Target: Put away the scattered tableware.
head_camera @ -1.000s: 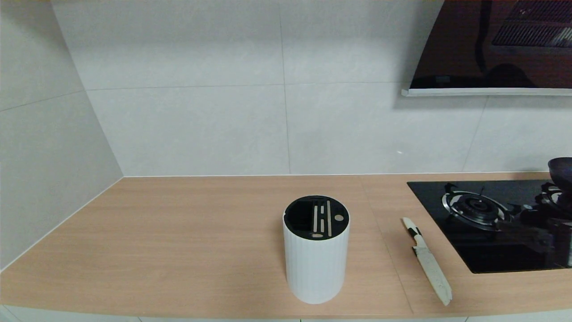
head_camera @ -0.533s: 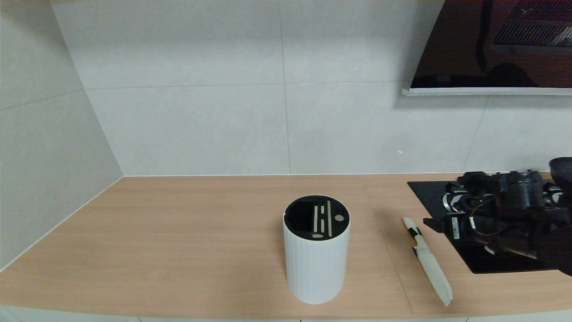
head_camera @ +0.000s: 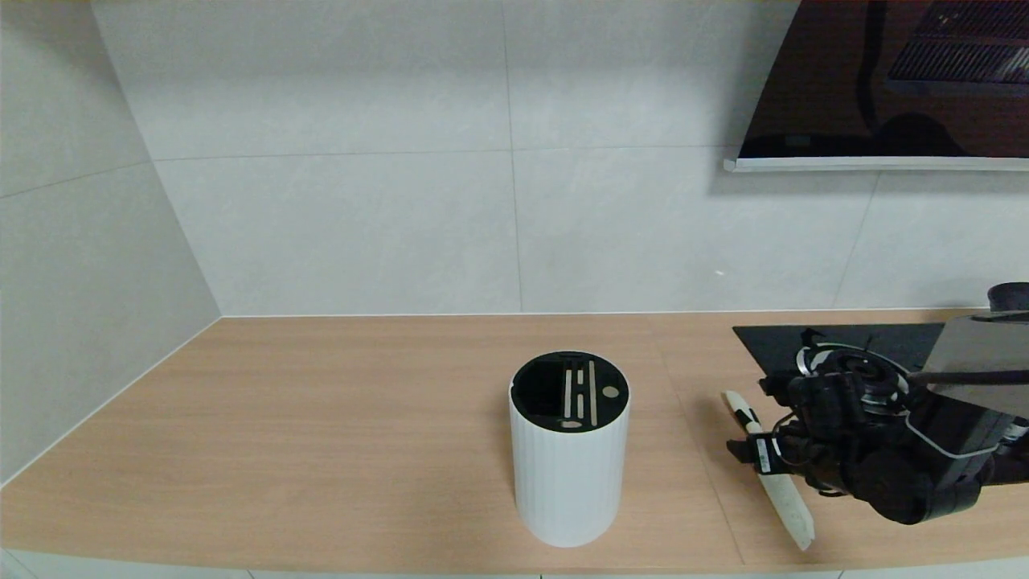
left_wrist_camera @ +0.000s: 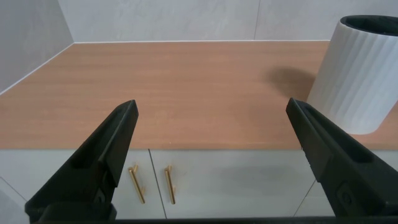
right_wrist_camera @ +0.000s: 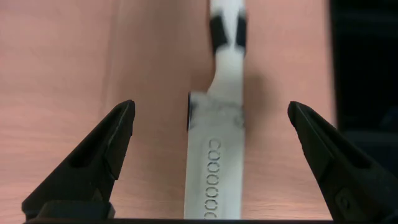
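We see the knife [head_camera: 769, 474] lying flat on the desk [head_camera: 321, 450], between the white slotted holder [head_camera: 569, 474] and the stove [head_camera: 768, 342]. Our right hand [right_wrist_camera: 211, 109] hovers above it, fingers spread wide either side. Our left hand [left_wrist_camera: 211, 109] hangs agape off the desk's front edge, near the holder.

A pale wood bench [head_camera: 321, 450] runs along a wall of large light grey tiles [head_camera: 362, 225]. A black glass hob [head_camera: 764, 342] is set into its right end, with a dark rounded vessel [head_camera: 1011, 296] at the far edge. A glossy dark range hood [head_camera: 852, 88] hangs above. Under the bench front, pale cabinet doors [left_wrist_camera: 224, 180] carry two slim gold handles [left_wrist_camera: 135, 185] side by side
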Controlling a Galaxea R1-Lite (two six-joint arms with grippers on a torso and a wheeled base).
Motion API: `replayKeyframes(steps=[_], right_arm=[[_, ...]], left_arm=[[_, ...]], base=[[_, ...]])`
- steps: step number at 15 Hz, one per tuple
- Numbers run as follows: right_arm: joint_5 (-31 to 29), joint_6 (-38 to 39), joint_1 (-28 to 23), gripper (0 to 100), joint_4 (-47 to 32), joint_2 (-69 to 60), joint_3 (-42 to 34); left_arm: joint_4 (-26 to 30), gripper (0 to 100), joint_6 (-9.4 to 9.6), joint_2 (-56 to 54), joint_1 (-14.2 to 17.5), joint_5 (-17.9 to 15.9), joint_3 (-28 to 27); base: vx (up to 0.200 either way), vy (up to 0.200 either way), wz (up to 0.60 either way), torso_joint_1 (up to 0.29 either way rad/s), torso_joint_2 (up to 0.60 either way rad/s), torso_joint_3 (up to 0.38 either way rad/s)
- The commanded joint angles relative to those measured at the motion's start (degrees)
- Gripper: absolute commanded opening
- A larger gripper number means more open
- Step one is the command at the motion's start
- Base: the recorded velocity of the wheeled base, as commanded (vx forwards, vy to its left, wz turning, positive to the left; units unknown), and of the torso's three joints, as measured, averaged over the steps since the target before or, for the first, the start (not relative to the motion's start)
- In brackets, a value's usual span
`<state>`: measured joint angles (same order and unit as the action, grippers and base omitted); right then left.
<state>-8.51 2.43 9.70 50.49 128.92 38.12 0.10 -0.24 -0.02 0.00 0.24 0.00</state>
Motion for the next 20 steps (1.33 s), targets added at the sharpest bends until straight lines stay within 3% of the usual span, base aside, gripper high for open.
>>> replayKeyframes(steps=[1,15,16,20], right_arm=[[-0.1,0.12,-0.12,100,0.04,2.83,0.73],[-0.1,1.09,-1.35,100,0.04,4.94,2.84],[-0.1,1.09,-1.35,0,0.04,5.03,2.84],[-0.1,1.0,-1.35,0,0.04,5.47,2.84]], left_arm=[[-0.01,100,-0.02,0.02,0.0,0.02,0.0],[-0.01,100,-0.11,0.02,0.0,0.02,0.0],[-0.01,100,-0.02,0.02,0.0,0.02,0.0],[-0.01,100,-0.02,0.02,0.0,0.02,0.0]], base=[[0.0,0.0,0.0,0.0,0.0,0.0],[0.0,0.0,0.0,0.0,0.0,0.0],[0.0,0.0,0.0,0.0,0.0,0.0],[0.0,0.0,0.0,0.0,0.0,0.0]])
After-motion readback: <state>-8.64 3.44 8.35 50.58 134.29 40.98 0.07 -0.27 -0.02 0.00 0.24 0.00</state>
